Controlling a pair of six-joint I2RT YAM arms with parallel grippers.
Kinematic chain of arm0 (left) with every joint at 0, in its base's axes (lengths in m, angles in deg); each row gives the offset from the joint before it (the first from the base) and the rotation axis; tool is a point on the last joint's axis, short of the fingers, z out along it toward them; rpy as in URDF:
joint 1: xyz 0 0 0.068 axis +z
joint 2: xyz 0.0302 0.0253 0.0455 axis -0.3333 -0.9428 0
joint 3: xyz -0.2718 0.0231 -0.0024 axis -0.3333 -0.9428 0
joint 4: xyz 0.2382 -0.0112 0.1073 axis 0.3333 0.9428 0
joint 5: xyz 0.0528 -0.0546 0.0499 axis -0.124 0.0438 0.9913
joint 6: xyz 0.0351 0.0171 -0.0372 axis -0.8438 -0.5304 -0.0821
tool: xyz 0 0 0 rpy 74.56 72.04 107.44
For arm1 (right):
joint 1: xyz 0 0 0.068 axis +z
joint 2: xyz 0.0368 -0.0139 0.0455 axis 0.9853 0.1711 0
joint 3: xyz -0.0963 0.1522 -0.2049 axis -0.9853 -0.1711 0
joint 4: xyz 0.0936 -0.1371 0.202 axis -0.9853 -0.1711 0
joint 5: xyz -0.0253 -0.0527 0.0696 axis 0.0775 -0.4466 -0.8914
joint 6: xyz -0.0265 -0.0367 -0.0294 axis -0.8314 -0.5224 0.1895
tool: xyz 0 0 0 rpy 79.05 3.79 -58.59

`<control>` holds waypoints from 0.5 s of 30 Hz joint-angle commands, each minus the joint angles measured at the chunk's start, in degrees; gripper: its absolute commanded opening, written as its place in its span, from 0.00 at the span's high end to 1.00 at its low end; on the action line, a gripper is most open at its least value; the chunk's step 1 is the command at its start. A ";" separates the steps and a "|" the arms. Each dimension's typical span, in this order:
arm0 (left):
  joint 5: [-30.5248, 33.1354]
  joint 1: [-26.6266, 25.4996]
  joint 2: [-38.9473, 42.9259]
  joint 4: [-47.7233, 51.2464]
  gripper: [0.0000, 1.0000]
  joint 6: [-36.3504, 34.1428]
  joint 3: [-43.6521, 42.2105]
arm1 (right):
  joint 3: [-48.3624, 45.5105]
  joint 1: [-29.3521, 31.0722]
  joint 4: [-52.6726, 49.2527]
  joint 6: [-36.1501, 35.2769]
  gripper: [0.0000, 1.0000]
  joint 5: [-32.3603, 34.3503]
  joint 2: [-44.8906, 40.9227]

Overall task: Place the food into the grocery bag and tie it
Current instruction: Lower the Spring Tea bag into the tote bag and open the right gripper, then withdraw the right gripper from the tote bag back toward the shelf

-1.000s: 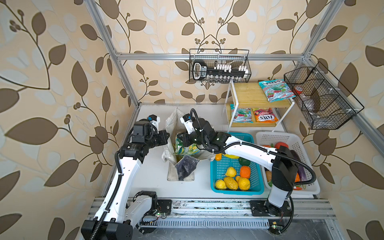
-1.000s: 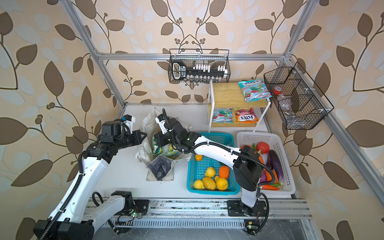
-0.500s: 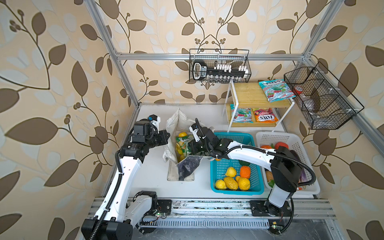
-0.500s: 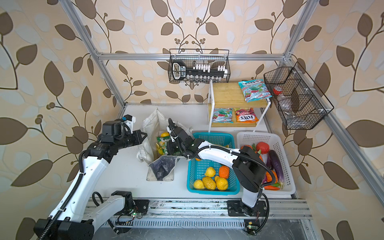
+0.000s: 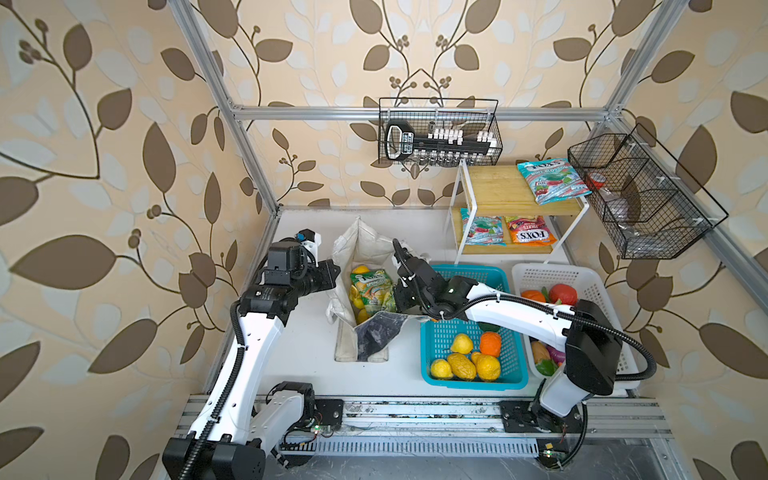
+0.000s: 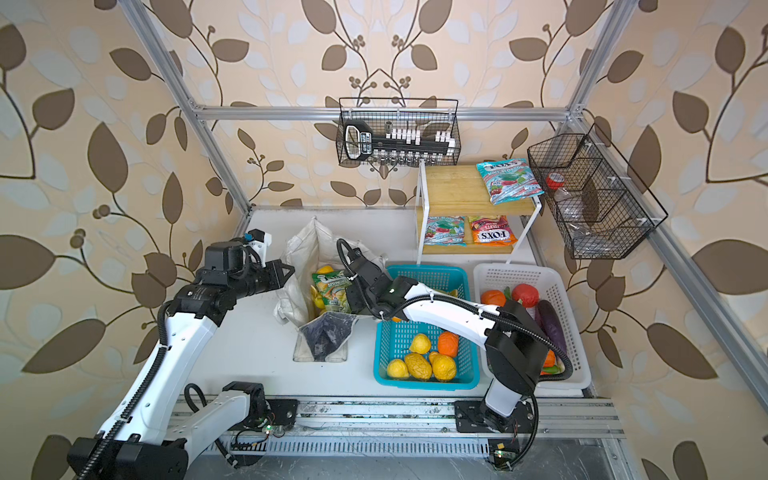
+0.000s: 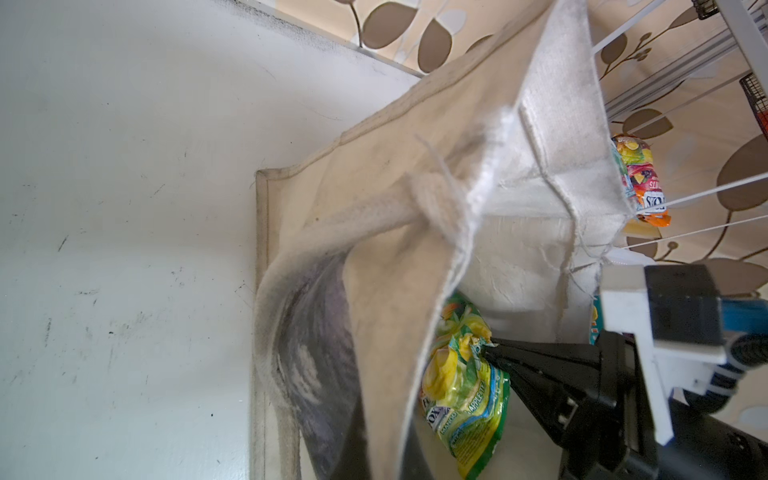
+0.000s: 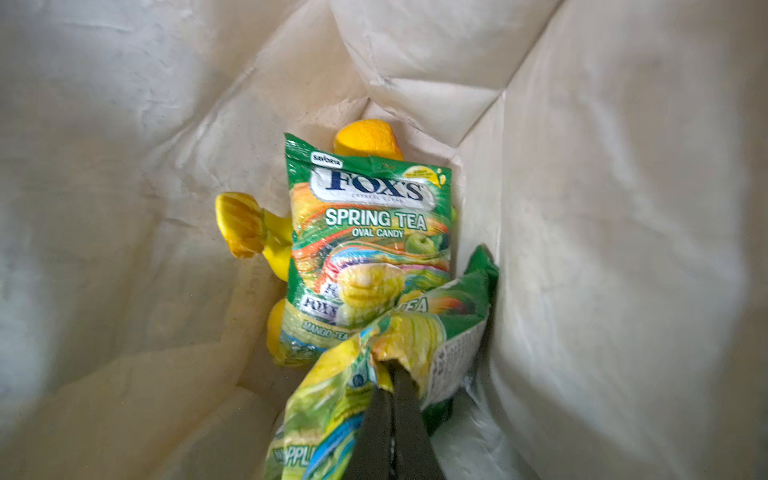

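The grocery bag [image 5: 361, 241] [image 6: 309, 249] stands open at the table's middle left, its marbled print folded outward near the front. My left gripper [image 5: 336, 274] [image 7: 386, 457] is shut on the bag's left wall [image 7: 415, 216]. My right gripper [image 8: 386, 368] [image 7: 490, 353] reaches into the bag's mouth, shut on the crumpled top of a green-yellow snack packet [image 8: 332, 415] [image 7: 461, 386]. Below it in the bag lie another green packet [image 8: 365, 232], a yellow banana bunch [image 8: 243, 224] and an orange [image 8: 365, 139]. A green packet [image 5: 370, 286] shows in the mouth in both top views.
A blue basket [image 5: 473, 384] of yellow and orange fruit sits right of the bag, under my right arm. A white basket [image 5: 540, 272] of vegetables stands further right. A small shelf [image 5: 494, 187] at the back right holds more packets. Wire baskets hang on the walls.
My right gripper has come forward and down into the bag's mouth with the packet. The bag's mouth now gapes wider. My left arm has kept its place.
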 commanded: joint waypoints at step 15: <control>-0.50 0.61 0.04 -1.58 1.00 0.50 0.38 | 1.86 -0.55 -4.71 -1.51 0.33 -3.63 -4.29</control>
